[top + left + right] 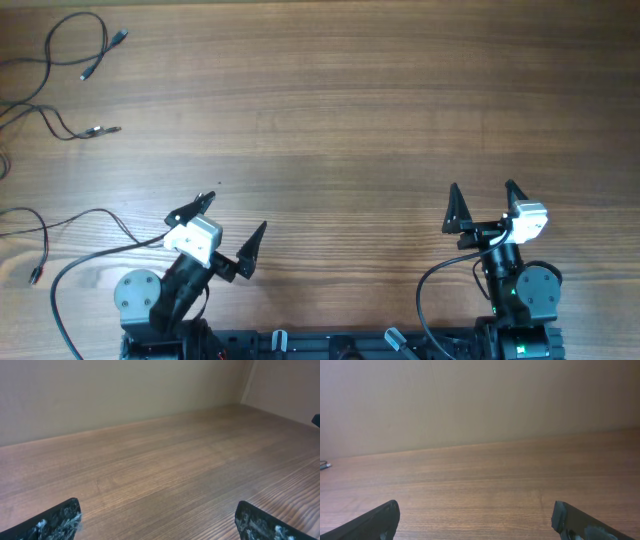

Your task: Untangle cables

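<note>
Wooden table [350, 100]: brown surface, grain running side to side in the overhead view, no marks of note. Thin black cables [68, 136] lie directly on it, all at its far left edge and partly cut off by the picture border. One cord curls near the far left corner, and its two silvery plug ends [118, 38] lie apart from each other. A second cord ends in a plug just below. A third loops nearer the front left.
</note>
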You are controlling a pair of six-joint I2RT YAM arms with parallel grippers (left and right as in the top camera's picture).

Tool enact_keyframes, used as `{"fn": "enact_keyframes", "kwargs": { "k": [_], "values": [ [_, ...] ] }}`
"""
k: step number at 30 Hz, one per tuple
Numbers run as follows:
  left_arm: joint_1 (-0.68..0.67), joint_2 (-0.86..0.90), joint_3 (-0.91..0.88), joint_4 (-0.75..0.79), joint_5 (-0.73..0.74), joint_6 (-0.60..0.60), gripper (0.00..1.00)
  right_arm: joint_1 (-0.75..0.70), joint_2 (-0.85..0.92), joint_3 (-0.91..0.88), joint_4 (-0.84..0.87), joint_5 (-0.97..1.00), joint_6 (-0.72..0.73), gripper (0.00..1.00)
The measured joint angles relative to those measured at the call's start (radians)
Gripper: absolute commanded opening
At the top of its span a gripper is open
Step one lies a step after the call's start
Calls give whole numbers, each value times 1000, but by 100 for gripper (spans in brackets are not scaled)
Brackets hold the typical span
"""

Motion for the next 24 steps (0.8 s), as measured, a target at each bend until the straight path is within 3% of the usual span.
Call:
{"fn": "enact_keyframes", "kwargs": {
  "k": [3, 12, 24],
  "values": [
    [0, -32, -15, 10, 0, 0, 100, 0, 0, 0, 0, 0, 0, 100],
    [0, -38, -105, 225, -16, -58, 100, 0, 0, 0, 0, 0, 0, 100],
    [-50, -48, -200, 310, -144, -109, 100, 0, 0, 0, 0, 0, 0, 100]
  ]
}}
